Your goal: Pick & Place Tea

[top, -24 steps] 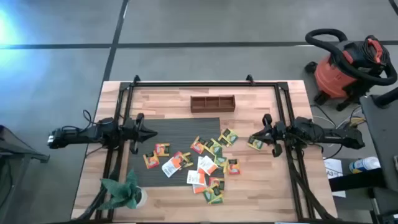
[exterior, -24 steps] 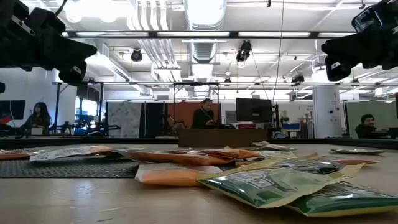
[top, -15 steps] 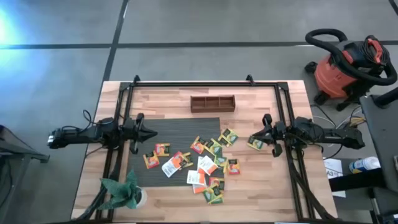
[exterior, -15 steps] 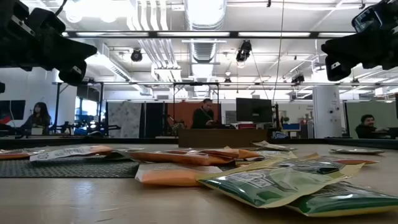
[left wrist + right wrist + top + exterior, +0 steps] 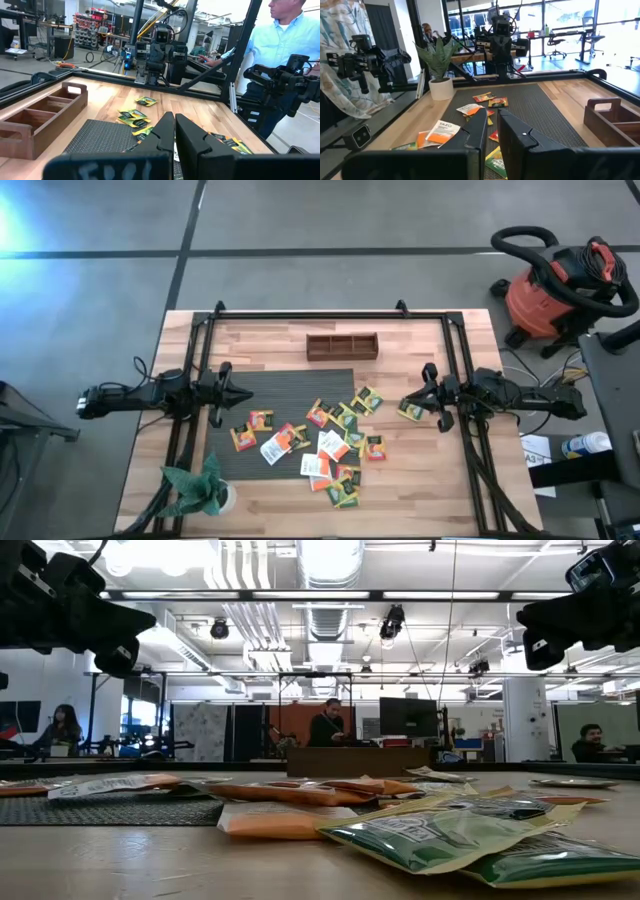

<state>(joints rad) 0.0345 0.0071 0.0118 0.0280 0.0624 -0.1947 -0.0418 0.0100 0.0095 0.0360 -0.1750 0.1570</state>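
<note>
Currently no packet is lifted; the tea packets [image 5: 325,442] lie scattered, some on the grey mat [image 5: 290,395], some on bare wood near the front edge, well apart from the wooden tray [image 5: 342,345]. Judgement: pick an outlying, non-overlapped packet first, descend square to it, and widen the fingers before contact.

Left gripper [image 5: 246,394] hovers over the mat's left edge, fingers pressed together, holding nothing. Right gripper [image 5: 405,404] hovers beside the rightmost packet, fingers nearly together, a thin gap showing, empty.

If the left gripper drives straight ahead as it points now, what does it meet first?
Probably nothing at its height: the shut left gripper points across the grey mat, above the tea packets. Far opposite sits the right gripper.
</note>
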